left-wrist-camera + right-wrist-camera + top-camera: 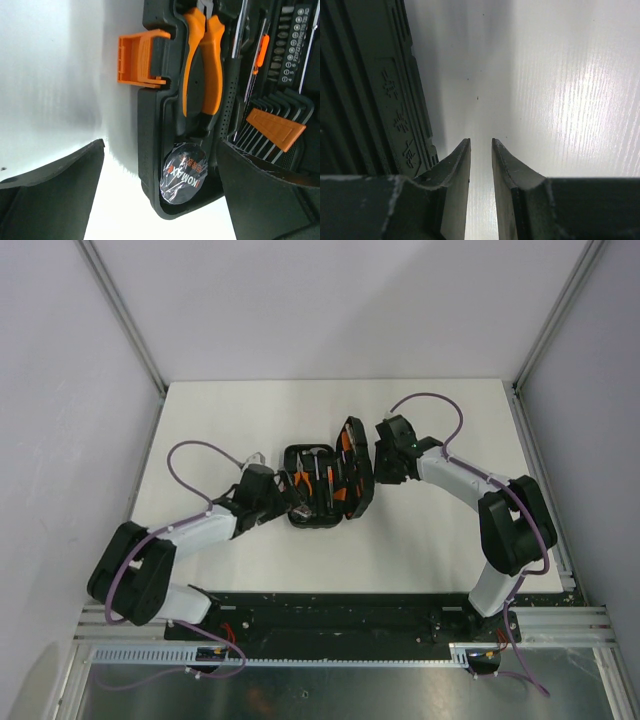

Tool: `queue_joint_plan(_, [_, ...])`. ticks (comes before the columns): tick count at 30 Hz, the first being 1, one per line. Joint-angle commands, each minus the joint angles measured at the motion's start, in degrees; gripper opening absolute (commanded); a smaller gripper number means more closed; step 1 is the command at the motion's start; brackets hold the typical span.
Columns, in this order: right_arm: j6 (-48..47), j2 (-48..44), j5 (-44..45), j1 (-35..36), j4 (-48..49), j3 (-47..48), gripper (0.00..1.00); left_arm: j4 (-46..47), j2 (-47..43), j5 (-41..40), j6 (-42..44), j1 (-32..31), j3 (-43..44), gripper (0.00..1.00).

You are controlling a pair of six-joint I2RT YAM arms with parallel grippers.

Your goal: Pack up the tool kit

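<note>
Overhead view of a white table (250,560) with a black tool kit (318,502) lying open at its middle, between two robot arms. The base sits flat. The lid (355,465) stands up along the base's right edge.

The left gripper (292,502) hovers at the near left corner of the base, its fingers (50,190) spread wide and grasping nothing. Between them, in the wrist view, a round disc (184,172) wrapped in shiny film lies in a corner recess. The right gripper (481,142) is just behind the lid's outer face, its fingers only narrowly parted with bare table showing in the gap. Whether it touches the lid cannot be told.

The step appears to be seating the disc and clearing the case. To do it well, the left gripper should rise straight up with its fingers wide, so that neither pad drags the film or catches the pliers' handles. The disc should lie flush before the lid swings down.

The case is black moulded plastic with rounded corners. An orange latch (140,57) juts from its outer edge. Orange-handled pliers (200,65) fill the slot beside it. Further in sit a fan of hex keys (280,102) in an orange holder and a numbered row of bits (295,35)
</note>
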Motion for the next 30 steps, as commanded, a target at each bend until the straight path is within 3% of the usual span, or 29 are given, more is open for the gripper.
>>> queue_joint_plan(1, [-0.1, -0.27, -1.19, -0.21, 2.34, 1.84, 0.29, 16.83, 1.54, 8.92, 0.79, 1.58, -3.62, 0.97])
queue_joint_plan(14, [-0.44, 1.01, -4.32, -1.13, 2.52, 1.88, 0.28, 45.82, 5.52, 20.74, -0.7, 3.78, -11.31, 0.99])
queue_joint_plan(24, [-1.74, -0.49, -5.59, -0.57, 2.93, 2.55, 0.28, 48.05, -4.44, 23.68, 0.5, 3.84, -9.17, 0.99])
queue_joint_plan(30, [-2.56, -0.43, -4.86, 0.52, 2.42, 3.77, 0.28, 48.05, -2.01, 26.41, 0.74, 3.1, -6.88, 1.0])
